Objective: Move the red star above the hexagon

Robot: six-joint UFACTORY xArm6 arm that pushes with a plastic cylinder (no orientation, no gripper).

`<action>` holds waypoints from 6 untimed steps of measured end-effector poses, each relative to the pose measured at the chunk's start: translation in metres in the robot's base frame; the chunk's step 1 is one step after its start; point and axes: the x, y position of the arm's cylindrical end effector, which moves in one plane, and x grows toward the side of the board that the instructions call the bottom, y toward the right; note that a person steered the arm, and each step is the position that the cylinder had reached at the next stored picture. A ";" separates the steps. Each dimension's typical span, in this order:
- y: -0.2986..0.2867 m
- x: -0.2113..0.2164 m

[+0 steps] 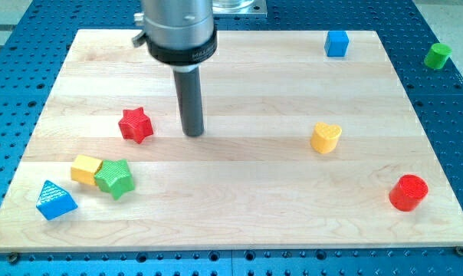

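The red star (pixel 136 125) lies on the wooden board (pixel 239 222), left of centre. My tip (pixel 193 134) rests on the board just to the star's right, a small gap away and not touching it. The yellow hexagon-like block (pixel 86 169) lies lower left of the star, touching a green star (pixel 114 179) on its right side.
A blue triangle (pixel 55 200) sits at the board's lower left corner. A yellow heart (pixel 325 138) lies right of centre, a red cylinder (pixel 408 192) at the lower right and a blue cube (pixel 336 44) at the top right. A green cylinder (pixel 438 55) sits off the board.
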 end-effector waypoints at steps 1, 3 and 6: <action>-0.084 -0.002; -0.056 0.019; 0.271 -0.006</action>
